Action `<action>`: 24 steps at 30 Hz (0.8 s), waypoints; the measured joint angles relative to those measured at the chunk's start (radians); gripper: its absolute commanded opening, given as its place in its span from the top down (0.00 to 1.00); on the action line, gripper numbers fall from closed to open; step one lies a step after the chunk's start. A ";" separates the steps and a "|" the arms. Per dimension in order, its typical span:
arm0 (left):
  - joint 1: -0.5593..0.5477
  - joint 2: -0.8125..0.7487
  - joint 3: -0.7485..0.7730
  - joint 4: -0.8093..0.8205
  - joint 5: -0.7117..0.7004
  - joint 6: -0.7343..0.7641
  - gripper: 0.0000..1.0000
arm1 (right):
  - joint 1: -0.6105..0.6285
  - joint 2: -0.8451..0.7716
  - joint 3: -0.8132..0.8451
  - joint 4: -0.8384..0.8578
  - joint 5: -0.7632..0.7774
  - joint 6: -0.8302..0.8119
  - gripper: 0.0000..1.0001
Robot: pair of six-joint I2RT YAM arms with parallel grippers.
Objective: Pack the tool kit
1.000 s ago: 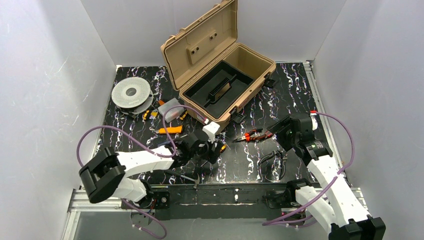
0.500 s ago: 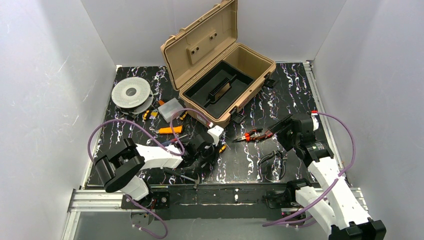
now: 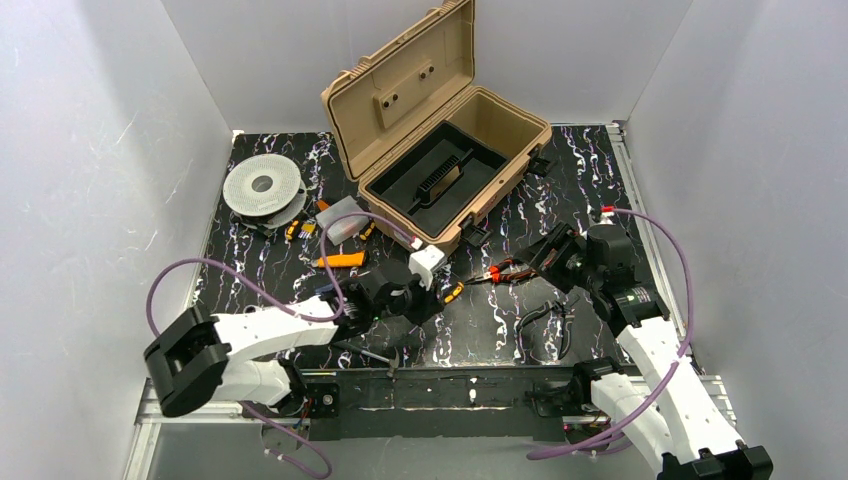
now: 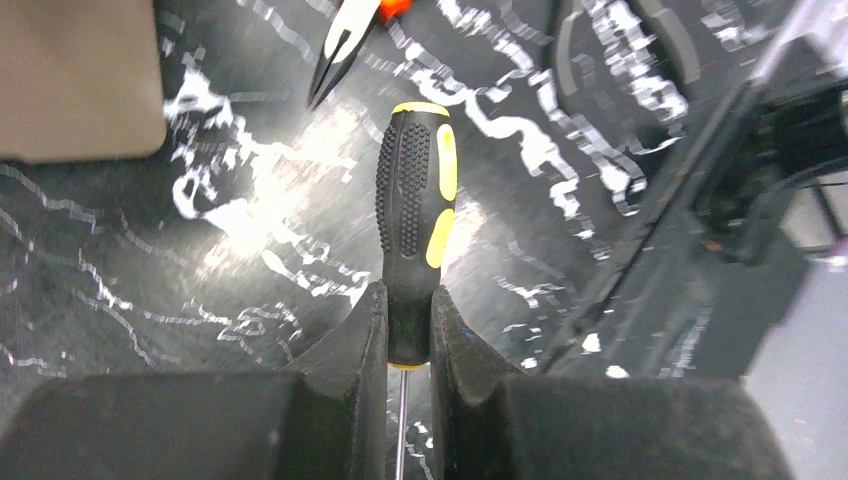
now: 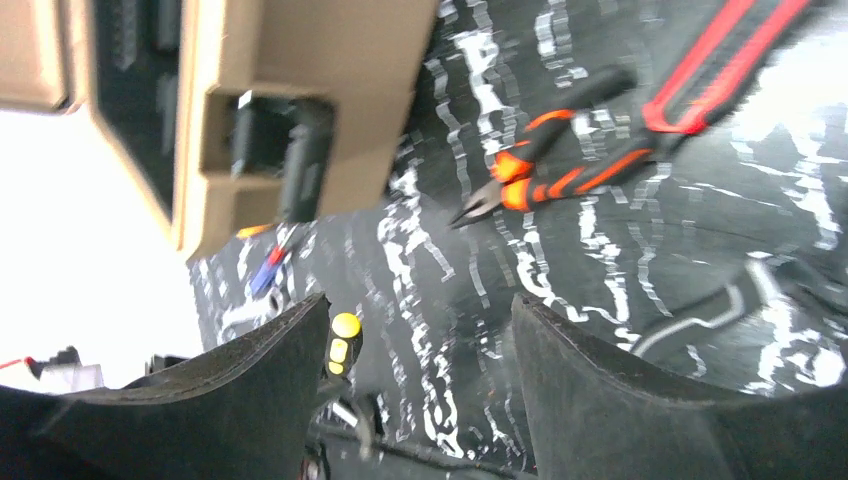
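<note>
Your toolbox sits at the far middle of the desk, set at an angle, with its lid swung up and leaning back to the left. The black inner tray is exposed, and past it on the right is a deeper tan well. The two front latches hang loose along the near edge. One of them shows in your right wrist view on the box's corner, with the wall just above the desk surface. Just in front of that near edge, your left tool is pinching a black-and-yellow screwdriver by the base of its handle. The handle points away from the fingers toward the red pliers, and the thin shaft runs back between them. The screwdriver is lifted off the desk. The red pliers lie flat, near the box's front corner and just beside your right tool. That tool is spread wide with nothing between its fingers, and it is angled toward the pliers. A band of bare marbled desk shows between the pliers and the box. A wider strip runs from the box's right side out to the right rail. Black-handled pliers lie nearer you, beside the right arm. On the left the desk is crowded. A grey spool sits near the left edge, a small clear box is close to the lid's hinge corner, and an orange-handled piece lies between that box and your left arm.
</note>
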 measured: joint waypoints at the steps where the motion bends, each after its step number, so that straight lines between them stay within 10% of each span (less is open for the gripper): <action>1: 0.000 -0.029 0.006 0.000 0.019 0.002 1.00 | 0.000 0.000 0.000 0.021 -0.047 -0.021 0.25; 14: 0.000 -0.163 0.143 -0.012 0.150 -0.017 1.00 | 0.000 -0.054 -0.009 0.417 -0.552 -0.116 0.26; 24: 0.000 -0.012 0.331 0.014 0.178 -0.047 1.00 | 0.011 -0.040 -0.023 0.520 -0.627 -0.123 0.38</action>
